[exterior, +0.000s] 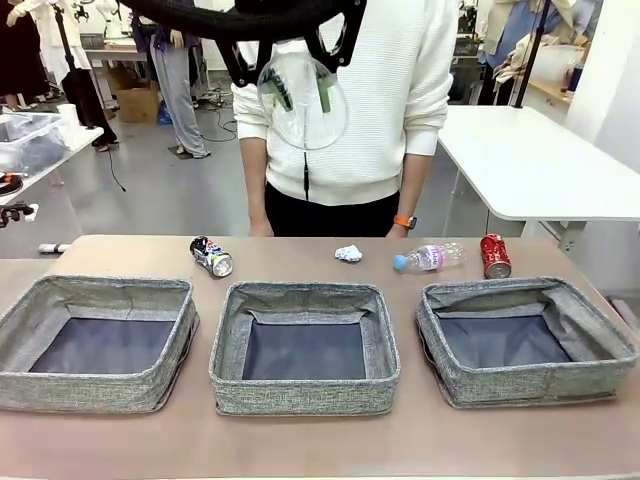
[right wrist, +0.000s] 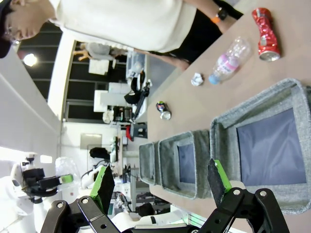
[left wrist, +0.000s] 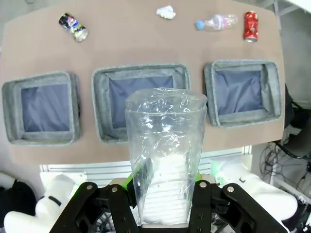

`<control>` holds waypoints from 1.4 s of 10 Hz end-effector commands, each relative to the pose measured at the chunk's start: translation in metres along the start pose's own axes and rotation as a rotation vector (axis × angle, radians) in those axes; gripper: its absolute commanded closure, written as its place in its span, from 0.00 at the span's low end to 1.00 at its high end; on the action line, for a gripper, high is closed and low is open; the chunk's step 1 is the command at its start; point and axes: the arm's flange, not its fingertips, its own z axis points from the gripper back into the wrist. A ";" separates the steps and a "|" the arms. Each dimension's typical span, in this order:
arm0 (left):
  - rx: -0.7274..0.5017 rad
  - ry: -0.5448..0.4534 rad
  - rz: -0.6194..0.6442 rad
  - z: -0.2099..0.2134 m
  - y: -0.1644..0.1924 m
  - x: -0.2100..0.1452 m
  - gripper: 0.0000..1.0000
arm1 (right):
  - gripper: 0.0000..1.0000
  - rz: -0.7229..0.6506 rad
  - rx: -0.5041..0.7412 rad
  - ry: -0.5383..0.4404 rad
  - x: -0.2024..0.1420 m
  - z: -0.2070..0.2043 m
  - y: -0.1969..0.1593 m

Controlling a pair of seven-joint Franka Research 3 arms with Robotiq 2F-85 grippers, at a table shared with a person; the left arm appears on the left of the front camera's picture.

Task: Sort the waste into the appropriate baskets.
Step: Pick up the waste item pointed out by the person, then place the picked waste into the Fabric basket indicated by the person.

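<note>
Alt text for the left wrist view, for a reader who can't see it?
The jaws of the left gripper hold a clear plastic cup high above a brown table. Below, three grey fabric baskets sit in a row; a printed can, paper wad, blue-capped bottle and red can lie beyond them.

The left gripper (exterior: 302, 92) hung high, pointing straight down, with its fingers clamped on a clear, crinkled plastic cup (left wrist: 165, 145). The right gripper (right wrist: 160, 182) sat rolled sideways, its green-padded fingers spread wide.
</note>
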 end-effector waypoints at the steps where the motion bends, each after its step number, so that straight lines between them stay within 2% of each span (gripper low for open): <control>1: 0.016 0.076 0.042 -0.001 -0.001 0.009 0.62 | 0.00 0.024 0.026 -0.013 0.003 -0.002 0.001; 3: 0.020 0.090 0.057 0.001 0.002 0.020 0.62 | 0.00 0.024 0.026 -0.013 0.003 -0.002 0.001; 4: 0.014 0.061 0.070 0.003 0.003 0.026 0.62 | 0.00 0.024 0.026 -0.013 0.003 -0.002 0.001; 5: 0.019 0.077 0.031 -0.014 0.005 0.017 0.62 | 0.00 0.024 0.026 -0.013 0.003 -0.002 0.001; 14: 0.019 0.077 0.031 -0.014 0.005 0.017 0.62 | 0.00 0.024 0.026 -0.013 0.003 -0.002 0.001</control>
